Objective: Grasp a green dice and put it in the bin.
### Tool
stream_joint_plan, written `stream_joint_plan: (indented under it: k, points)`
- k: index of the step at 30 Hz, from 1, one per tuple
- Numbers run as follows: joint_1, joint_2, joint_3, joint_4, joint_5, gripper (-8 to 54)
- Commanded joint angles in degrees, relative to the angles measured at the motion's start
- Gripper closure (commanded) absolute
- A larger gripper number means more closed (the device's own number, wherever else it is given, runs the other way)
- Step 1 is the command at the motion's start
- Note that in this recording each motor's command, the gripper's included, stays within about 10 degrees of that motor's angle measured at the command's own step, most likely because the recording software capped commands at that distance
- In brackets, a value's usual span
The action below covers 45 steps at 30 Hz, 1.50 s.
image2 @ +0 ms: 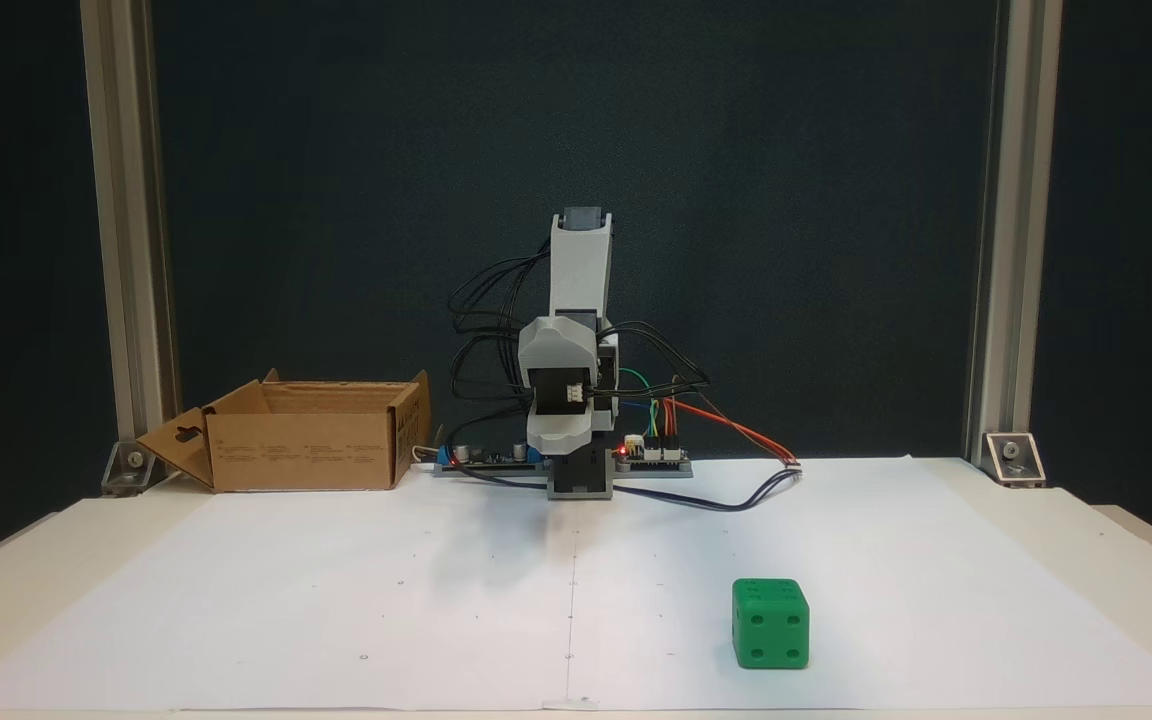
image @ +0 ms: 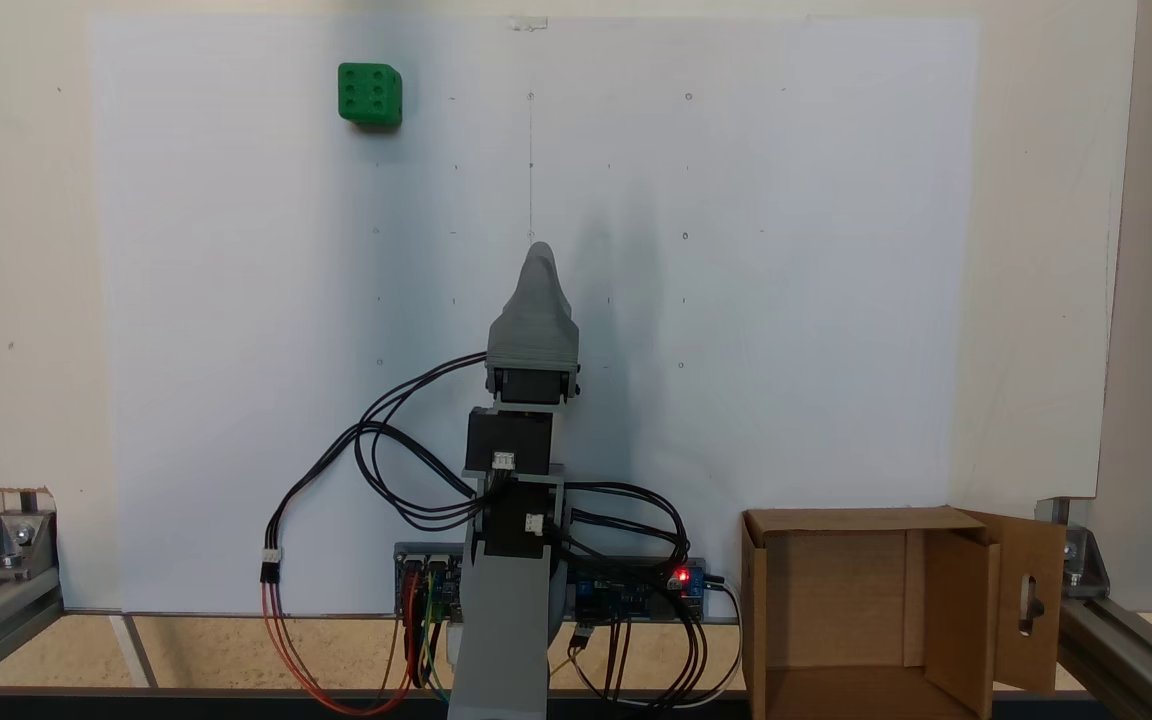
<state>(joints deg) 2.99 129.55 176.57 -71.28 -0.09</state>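
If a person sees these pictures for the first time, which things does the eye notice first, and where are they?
The bright green dice stands alone on the white paper, at the upper left in a fixed view, far from the arm. The grey gripper is folded above the arm's base, at the centre. The brown cardboard bin sits open beside the base, at the lower right there.

The small bright green plastic dice (image: 370, 95) (image2: 770, 623) carried recessed pips of the same green. The brown corrugated cardboard bin (image: 836, 600) (image2: 306, 438) had faint dark print on one side. The pale grey plastic claw (image: 539, 262) sat above black motors and black cables. The surface (image2: 336, 600) was white paper marked with small dark dots and a thin centre line.
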Motion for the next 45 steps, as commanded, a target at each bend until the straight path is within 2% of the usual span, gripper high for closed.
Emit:
stream_joint_plan:
  k: [1, 14, 28, 39, 45]
  points:
    - [0.0, 6.1, 2.6, -0.2, 0.0, 1.7]
    - [-0.4, 6.0, 1.5, 1.1, 0.0, 2.7]
    - [-6.3, 5.7, -27.8, 56.4, 0.5, 2.9]
    - [-10.6, 4.9, -47.5, 97.1, 12.0, 2.8]
    - [-13.3, 1.2, -57.6, 115.7, 16.1, 2.1]
